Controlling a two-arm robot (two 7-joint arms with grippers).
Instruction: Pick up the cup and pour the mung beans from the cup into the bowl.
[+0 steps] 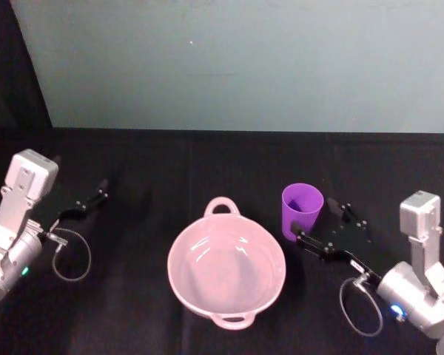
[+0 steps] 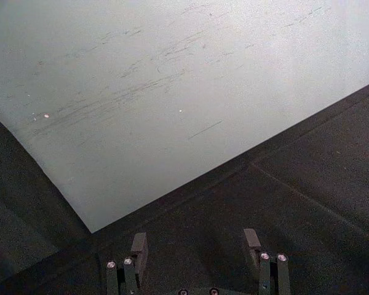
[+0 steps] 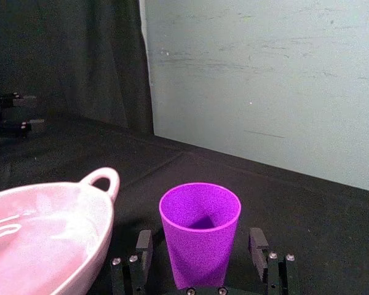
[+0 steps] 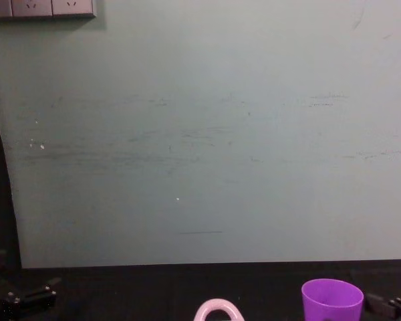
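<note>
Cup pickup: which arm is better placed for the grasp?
Right. The right gripper sits open with its fingers either side of the cup, just right of the bowl. The left gripper is open too, but far off to the bowl's left.

A pale grey-green wall [image 1: 244, 66] is seen across the upper part of the head view. It is marked with faint horizontal scuffs and a few small white specks, which are shown most plainly in the chest view. A matte black surface [image 1: 170, 159] is spread below it, and the two are joined along a straight edge. At the upper left of the head view the wall is bordered by a dark hanging cloth [image 1: 15, 66], which is seen as folded black drapery in the upper left of the right wrist view. A grey socket panel [image 4: 40, 7] is mounted at the upper left corner of the chest view. The wall is evenly lit, and no hard shadows are cast on it.
</note>
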